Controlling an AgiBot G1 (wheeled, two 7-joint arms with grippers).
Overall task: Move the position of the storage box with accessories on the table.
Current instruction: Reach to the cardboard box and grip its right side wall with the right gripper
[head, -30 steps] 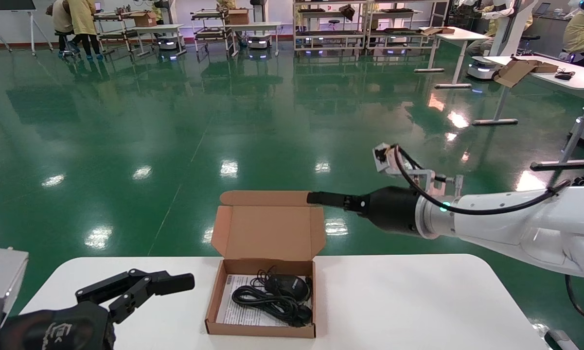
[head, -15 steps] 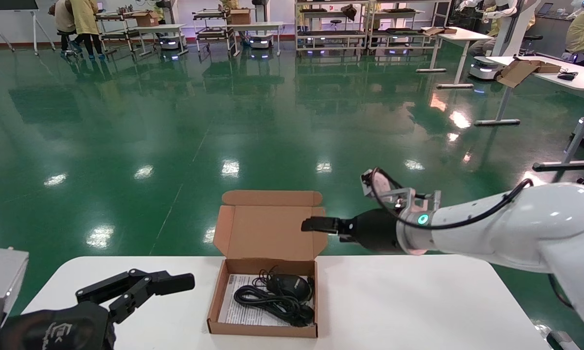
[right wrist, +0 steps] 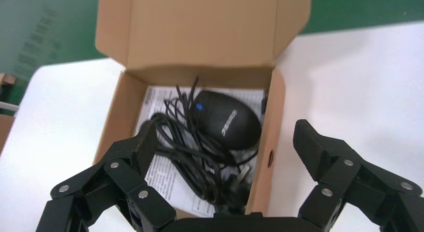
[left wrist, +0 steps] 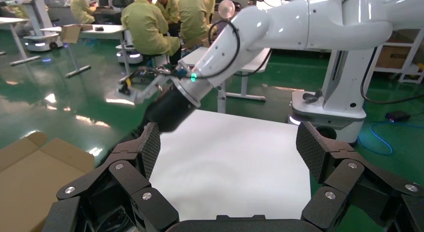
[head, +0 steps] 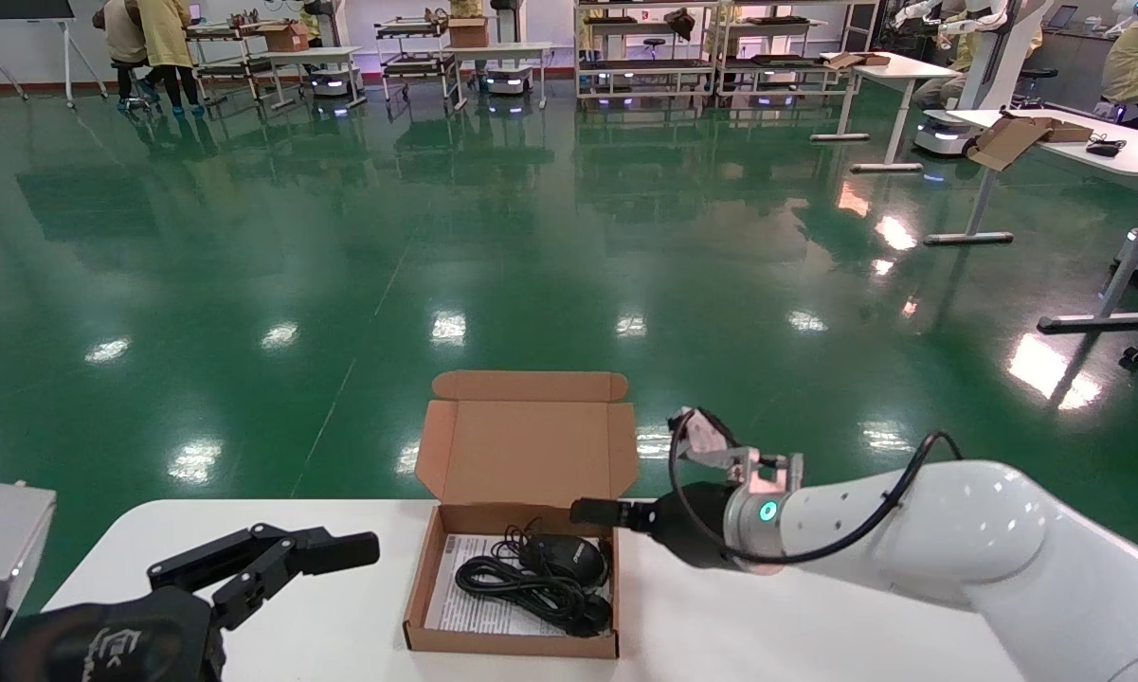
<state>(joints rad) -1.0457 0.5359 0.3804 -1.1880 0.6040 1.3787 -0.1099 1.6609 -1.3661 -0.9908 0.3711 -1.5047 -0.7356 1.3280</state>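
- Head view: the storage box [head: 512,587] sits open on the table [head: 815,606] near its middle, lid upright at the far side; inside lie the mouse [head: 561,559], its bundled cable [head: 521,592] and a printed paper sheet [head: 455,597]; the right gripper [head: 595,512] reaches in from the right, its tip at the box's far right corner, its spread unreadable from here; the left gripper [head: 279,559] is held high at the near left, well apart from the box, fingers apart and holding nothing; distant desks and people fill the green floor [head: 341,284] beyond
- Left wrist view: both fingers [left wrist: 150,147] stand wide over bare table; the right arm [left wrist: 210,67] crosses ahead; only a corner of the lid [left wrist: 35,172] shows
- Right wrist view: jaws are spread wide, straddling the box's right wall [right wrist: 265,147], grasping nothing; the mouse [right wrist: 227,121] lies on the cable; the sheet is mostly covered
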